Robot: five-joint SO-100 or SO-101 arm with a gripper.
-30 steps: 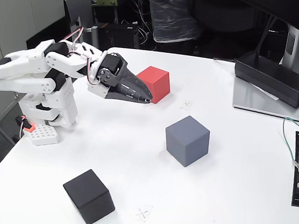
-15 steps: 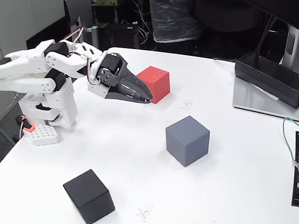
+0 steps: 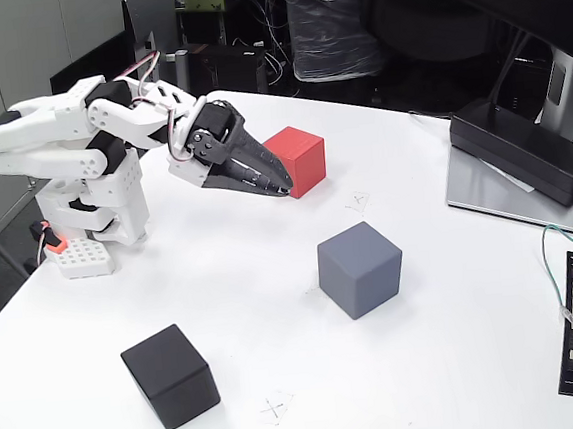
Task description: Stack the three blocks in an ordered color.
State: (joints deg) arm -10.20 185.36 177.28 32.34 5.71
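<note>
End effector (image 3: 286, 189) clenched, empty, tips in front of the red block (image 3: 298, 160).
I see three cubes (no long axis) flat on the worktop (image 3: 274, 306), corners toward camera.

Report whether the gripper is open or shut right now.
Shut. In the fixed view the gripper has its two dark fingers pressed together into one point, nothing between them, just in front of the red block.
</note>
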